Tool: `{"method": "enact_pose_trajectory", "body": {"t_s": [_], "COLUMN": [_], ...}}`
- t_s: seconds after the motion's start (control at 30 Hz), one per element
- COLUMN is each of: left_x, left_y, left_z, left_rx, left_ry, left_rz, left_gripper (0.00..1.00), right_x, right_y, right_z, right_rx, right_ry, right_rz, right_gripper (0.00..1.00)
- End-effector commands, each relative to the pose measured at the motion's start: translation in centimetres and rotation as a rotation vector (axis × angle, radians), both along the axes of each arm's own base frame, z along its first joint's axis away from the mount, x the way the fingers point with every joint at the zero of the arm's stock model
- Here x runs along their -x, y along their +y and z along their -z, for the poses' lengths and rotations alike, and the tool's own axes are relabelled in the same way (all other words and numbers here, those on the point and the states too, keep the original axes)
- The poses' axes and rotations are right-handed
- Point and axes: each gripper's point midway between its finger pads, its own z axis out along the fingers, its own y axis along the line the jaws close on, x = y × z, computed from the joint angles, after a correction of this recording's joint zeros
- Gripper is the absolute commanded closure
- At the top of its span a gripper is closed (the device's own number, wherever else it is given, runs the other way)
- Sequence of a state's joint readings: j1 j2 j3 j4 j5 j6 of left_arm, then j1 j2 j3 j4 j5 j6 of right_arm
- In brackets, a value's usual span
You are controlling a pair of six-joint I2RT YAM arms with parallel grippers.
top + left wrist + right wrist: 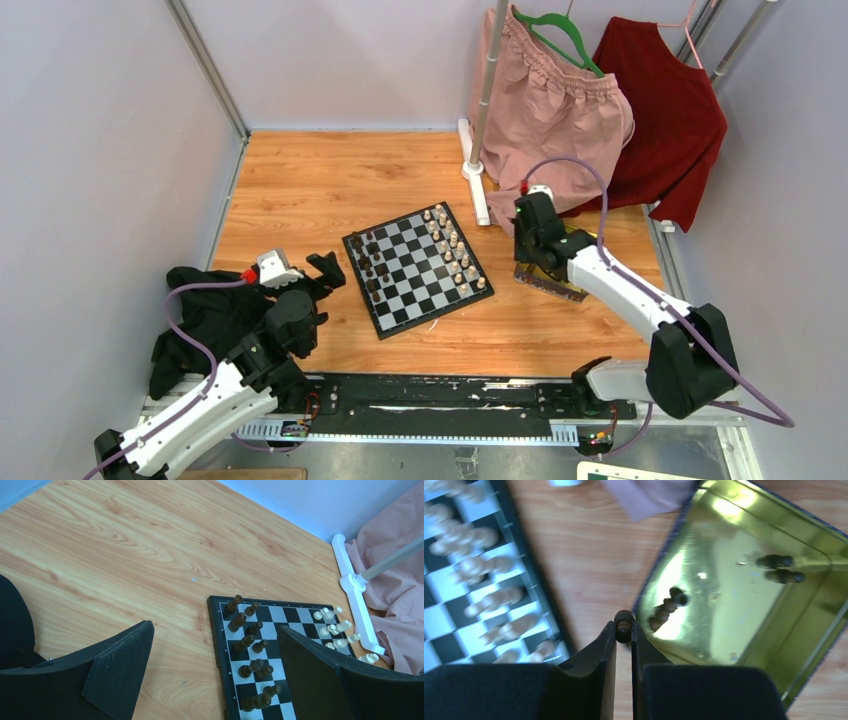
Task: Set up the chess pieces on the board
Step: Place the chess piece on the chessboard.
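Note:
The chessboard (418,268) lies mid-table, with several dark pieces (371,268) along its left side and cream pieces (455,250) along its right. My right gripper (624,626) is shut on a dark chess piece (624,623), pinched at the fingertips above the wood between the board (444,617) and the gold tray (744,630). Three more dark pieces lie in the tray, one (668,607) near its left edge and two (780,568) at the far side. My left gripper (215,675) stands wide open and empty left of the board (280,645), beside its dark pieces (250,645).
A black cloth (205,320) lies at the left near my left arm. A white stand with a pole (478,170) holds pink (550,120) and red (665,120) garments behind the board and tray. Grey walls close in on both sides.

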State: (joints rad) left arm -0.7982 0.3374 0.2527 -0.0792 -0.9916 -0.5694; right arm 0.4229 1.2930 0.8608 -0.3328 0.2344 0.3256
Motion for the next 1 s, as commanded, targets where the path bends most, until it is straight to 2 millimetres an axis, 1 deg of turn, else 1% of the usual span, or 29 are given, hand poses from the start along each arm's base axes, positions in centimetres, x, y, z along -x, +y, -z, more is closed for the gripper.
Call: {"method": "enact_pose_trajectory", "body": {"t_s": [0.0,0.1,0.27,0.4,0.53,0.67,0.77,0.97], "left_x": [0.1,0.1,0.2,0.3,0.7,1.1,1.3,1.4], "left_y": [0.5,0.4,0.7,1.0,1.4,1.7,1.8,1.8], "left_z": [-1.2,-1.2,-1.3,-1.4,-1.4,-1.4,-1.4,-1.5], "left_rx": [0.038,0.034,0.03,0.033,0.041,0.057,0.067,0.072], "left_ry": [-0.021,-0.016,-0.013,-0.016,-0.018,-0.027,-0.033,-0.033], "left_rz": [-0.031,-0.03,-0.038,-0.048,-0.053,-0.048,-0.044,-0.037], "left_gripper": [0.0,0.0,0.0,0.0,0.0,0.0,0.0,0.0], "right_x": [1.7,3.0,5.2,7.1,8.3,9.0,9.0,8.8], "right_y": [4.2,7.7,13.8,19.1,23.2,26.3,28.0,30.3], "right_z": [-2.6,-3.5,-3.6,-2.7,-1.2,-0.1,0.1,0.8], "right_rx": [0.035,0.044,0.06,0.07,0.098,0.111,0.099,0.083], "right_ry": [-0.035,-0.051,-0.056,-0.044,-0.034,-0.03,-0.036,-0.025], "right_rz": [-0.16,-0.271,-0.442,-0.577,-0.668,-0.729,-0.756,-0.792], "right_gripper": [1.0,1.0,1.0,1.0,1.0,1.0,1.0,1.0]}}
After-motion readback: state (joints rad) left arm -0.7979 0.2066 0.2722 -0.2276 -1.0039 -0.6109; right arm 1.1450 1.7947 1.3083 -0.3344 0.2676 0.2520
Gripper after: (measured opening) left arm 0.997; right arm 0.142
